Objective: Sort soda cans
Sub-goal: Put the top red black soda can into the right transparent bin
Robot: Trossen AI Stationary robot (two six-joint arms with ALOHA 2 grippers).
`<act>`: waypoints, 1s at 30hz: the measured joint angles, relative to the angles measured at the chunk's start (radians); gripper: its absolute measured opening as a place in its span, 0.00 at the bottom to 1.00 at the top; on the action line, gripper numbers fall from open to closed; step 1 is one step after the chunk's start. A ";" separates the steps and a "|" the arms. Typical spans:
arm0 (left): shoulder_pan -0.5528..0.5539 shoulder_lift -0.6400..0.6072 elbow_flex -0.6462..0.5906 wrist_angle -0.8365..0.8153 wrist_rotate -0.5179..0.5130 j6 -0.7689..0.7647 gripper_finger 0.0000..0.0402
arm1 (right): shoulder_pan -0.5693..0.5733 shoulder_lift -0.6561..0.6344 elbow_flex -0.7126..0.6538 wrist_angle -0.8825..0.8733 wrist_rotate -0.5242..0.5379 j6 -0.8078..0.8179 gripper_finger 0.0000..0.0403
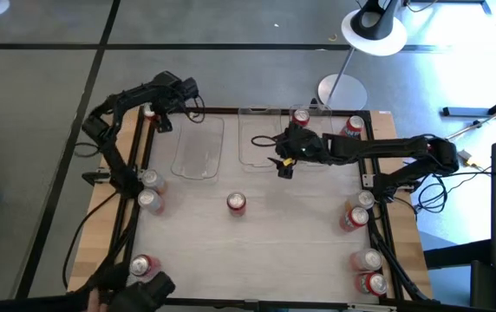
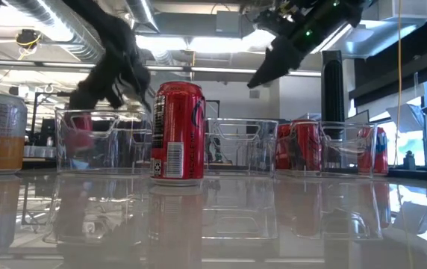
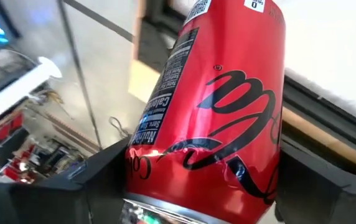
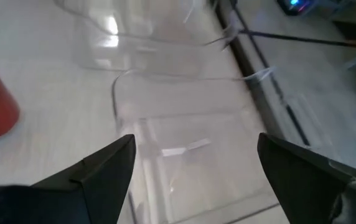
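Red and silver soda cans stand around the table. One red can stands upright at the middle. Another stands in the right clear bin. My left gripper is at the far-left corner, shut on a red can that fills the left wrist view. My right gripper hangs open above the middle bin, high over the table. Its fingers are spread over clear plastic. My left gripper holds the red can by its side wall, near the silver-rimmed end, pinched between the two fingers, one on each side. The can looks tilted in the wrist view. It is lifted off the table.
An empty clear bin lies left of the right one. Cans stand along the left edge, near-left, along the right edge and near-right. One can stands beyond the right bin. A black frame rims the table.
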State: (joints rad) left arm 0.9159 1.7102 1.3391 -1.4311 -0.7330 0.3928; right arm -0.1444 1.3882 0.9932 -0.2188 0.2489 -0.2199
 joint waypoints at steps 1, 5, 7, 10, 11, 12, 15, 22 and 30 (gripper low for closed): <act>-0.001 -0.023 0.011 -0.001 -0.001 0.001 0.78 | 0.000 -0.012 0.000 0.000 0.011 -0.007 0.84; -0.022 -0.112 0.054 0.000 -0.006 -0.010 0.79 | 0.000 -0.063 0.000 0.008 0.043 -0.073 0.84; -0.048 -0.155 0.081 -0.005 -0.008 -0.023 0.79 | 0.000 -0.085 0.000 0.022 0.074 -0.077 0.84; -0.111 -0.206 0.128 -0.009 -0.006 -0.046 0.79 | 0.000 -0.112 0.000 0.037 0.111 -0.077 0.84; -0.138 -0.220 0.144 -0.011 -0.002 -0.055 0.79 | 0.000 -0.120 0.000 0.037 0.118 -0.077 0.84; -0.167 -0.232 0.161 -0.014 0.001 -0.069 0.79 | 0.000 -0.127 0.000 0.037 0.118 -0.077 0.84; -0.261 -0.256 0.209 -0.018 0.044 -0.113 0.80 | 0.000 -0.148 0.000 0.037 0.118 -0.077 0.84; -0.499 -0.266 0.286 0.020 0.205 -0.244 0.80 | 0.001 -0.200 0.000 0.035 0.140 0.033 0.84; -0.798 -0.264 0.288 0.313 0.338 -0.329 0.80 | 0.001 -0.285 0.002 -0.015 -0.055 0.266 0.84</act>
State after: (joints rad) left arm 0.1176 1.4465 1.6274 -1.1180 -0.3953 0.0643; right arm -0.1432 1.1034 0.9947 -0.2336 0.1934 0.0461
